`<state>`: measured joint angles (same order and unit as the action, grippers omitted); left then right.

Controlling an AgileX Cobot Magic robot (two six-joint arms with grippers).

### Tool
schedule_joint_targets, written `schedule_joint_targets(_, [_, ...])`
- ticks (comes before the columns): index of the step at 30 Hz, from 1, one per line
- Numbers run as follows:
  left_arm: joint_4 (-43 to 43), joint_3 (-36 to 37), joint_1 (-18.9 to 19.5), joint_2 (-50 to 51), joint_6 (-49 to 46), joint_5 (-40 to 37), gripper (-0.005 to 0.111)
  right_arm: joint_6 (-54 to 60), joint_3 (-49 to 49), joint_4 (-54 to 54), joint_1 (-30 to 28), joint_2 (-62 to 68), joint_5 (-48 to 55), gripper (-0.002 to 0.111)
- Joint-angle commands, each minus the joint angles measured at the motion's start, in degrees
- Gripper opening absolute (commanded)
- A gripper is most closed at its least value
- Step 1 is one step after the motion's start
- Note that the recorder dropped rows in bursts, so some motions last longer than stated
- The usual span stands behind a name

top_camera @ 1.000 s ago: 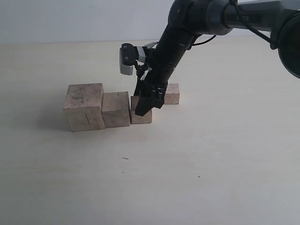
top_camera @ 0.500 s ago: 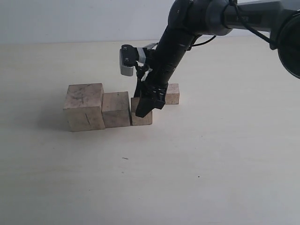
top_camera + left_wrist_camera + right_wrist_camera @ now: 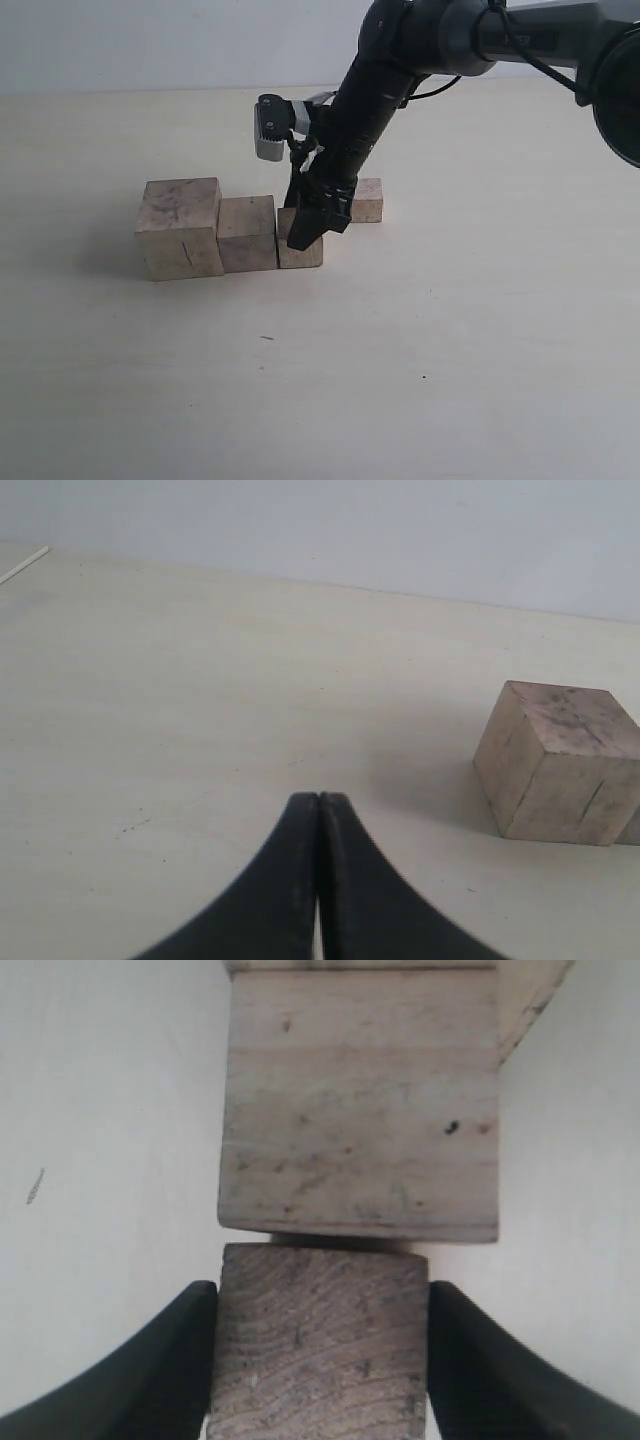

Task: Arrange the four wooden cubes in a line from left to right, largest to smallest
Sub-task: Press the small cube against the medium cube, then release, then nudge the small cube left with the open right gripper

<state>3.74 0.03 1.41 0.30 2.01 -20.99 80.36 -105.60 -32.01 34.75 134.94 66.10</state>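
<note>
1. Exterior view: the largest cube, second cube and third cube sit touching in a row on the table. The smallest cube lies apart, farther back.
2. The right wrist view shows the right gripper clamping the third cube's sides.
3. Only the left wrist view shows the left gripper, closed and empty, with the largest cube beyond it.

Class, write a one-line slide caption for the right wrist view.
Right gripper grips the third-largest cube, set close beside the second-largest cube.
</note>
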Motion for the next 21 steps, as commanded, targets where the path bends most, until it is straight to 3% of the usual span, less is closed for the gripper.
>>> schedule_joint_targets(1, [0.1,0.0,-0.3,-0.3,-0.2,0.5,0.0,0.5,0.1,-0.9,-0.1,-0.2,0.5,0.017])
schedule_joint_targets(3, [0.1,0.0,-0.3,-0.3,-0.2,0.5,0.0,0.5,0.1,-0.9,-0.1,-0.2,0.5,0.025])
schedule_joint_targets(5, [0.1,0.0,-0.3,-0.3,-0.2,0.5,0.0,0.5,0.1,-0.9,-0.1,-0.2,0.0,0.044])
schedule_joint_targets(9, [0.1,0.0,-0.3,-0.3,-0.2,0.5,0.0,0.2,0.1,-0.9,-0.1,-0.2,-0.3,0.065])
schedule_joint_targets(18, [0.1,0.0,-0.3,-0.3,-0.2,0.5,0.0,-6.9,0.1,0.9,-0.1,-6.3,0.0,0.068])
schedule_joint_targets(21, [0.1,0.0,-0.3,-0.3,-0.2,0.5,0.0,-25.6,0.1,12.4,-0.1,-9.6,0.2,0.064])
